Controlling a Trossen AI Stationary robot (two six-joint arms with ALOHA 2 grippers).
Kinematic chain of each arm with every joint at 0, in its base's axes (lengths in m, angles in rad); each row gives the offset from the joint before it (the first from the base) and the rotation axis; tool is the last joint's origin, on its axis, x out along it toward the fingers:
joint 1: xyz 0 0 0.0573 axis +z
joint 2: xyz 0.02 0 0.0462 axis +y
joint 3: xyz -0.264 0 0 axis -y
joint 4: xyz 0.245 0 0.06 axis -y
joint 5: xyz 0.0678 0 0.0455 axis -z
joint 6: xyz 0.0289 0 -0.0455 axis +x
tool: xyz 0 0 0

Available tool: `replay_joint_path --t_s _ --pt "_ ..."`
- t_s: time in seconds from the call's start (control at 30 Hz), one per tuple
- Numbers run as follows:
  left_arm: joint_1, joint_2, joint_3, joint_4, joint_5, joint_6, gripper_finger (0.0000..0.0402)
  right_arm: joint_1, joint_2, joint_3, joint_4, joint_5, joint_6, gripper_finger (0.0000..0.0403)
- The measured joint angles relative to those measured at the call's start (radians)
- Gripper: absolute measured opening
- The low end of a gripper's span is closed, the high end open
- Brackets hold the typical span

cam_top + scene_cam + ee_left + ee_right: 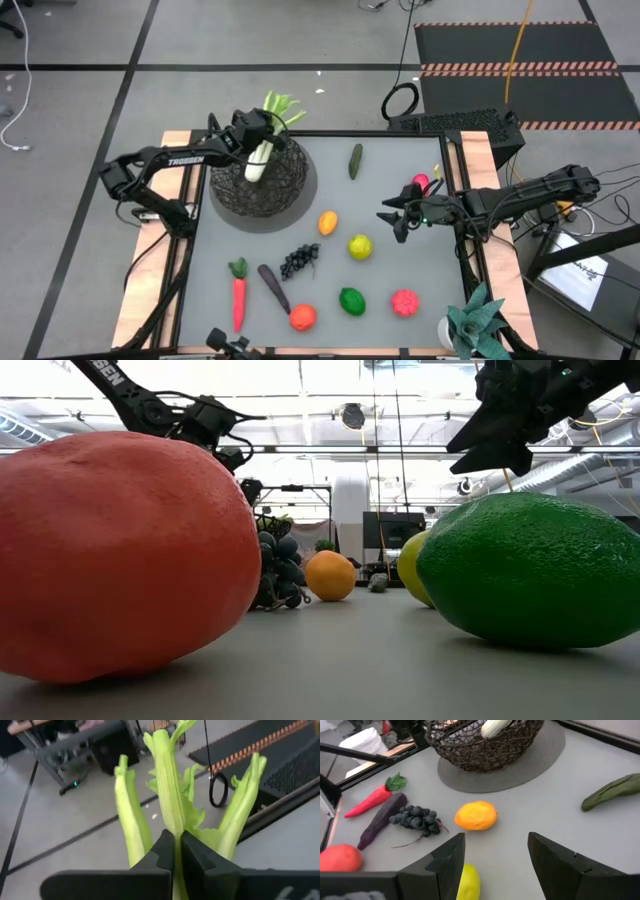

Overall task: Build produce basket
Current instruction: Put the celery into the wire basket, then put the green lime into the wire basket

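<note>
light: bright, even overhead | shadows: soft | blur: close fruit in low view

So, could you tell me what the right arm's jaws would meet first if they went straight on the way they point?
Probably the orange-yellow oval toy fruit, straight ahead between the open right jaws; depth is uncertain.

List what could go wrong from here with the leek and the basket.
1. The left gripper is shut on the leek, pinching only thin green leaves; they may slip or bend.
2. The leek's white end lies in the basket while the leaves overhang the rim; released so, it might tip out.
3. The right gripper hovers open over the table near the mango and apple; a low pass could roll them.
</note>
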Motion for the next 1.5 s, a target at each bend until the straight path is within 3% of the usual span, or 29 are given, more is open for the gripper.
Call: replay_joint_path --t_s 0.27,0.47,0.67,0.87,1.3,1.5 --pt "-0.021 -0.115 0.000 0.019 -0.012 0.016 0.0013 0.000 0.000 0.000 -0.004 -0.003 -0.010 0.0210" --pt "-0.014 -0.180 0.000 0.025 -0.145 0.000 0.0016 0.000 0.000 0.000 -0.005 -0.004 -0.010 0.0210" --pt "-0.021 -0.192 -0.001 0.006 -0.232 -0.111 0.0025 0.000 0.000 0.000 -0.006 -0.004 -0.010 0.0210" --pt "-0.034 -0.183 -0.002 0.015 -0.222 -0.153 0.0030 0.000 0.000 0.000 -0.006 -0.031 -0.010 0.0210" --pt "-0.034 -0.184 -0.002 -0.034 -0.200 -0.260 0.0158 0.000 0.000 0.000 -0.005 -0.083 0.001 0.0210" --pt "-0.032 -0.227 -0.002 0.022 -0.027 -0.169 0.0197 0.000 0.000 0.000 -0.005 -0.091 0.001 0.0210"
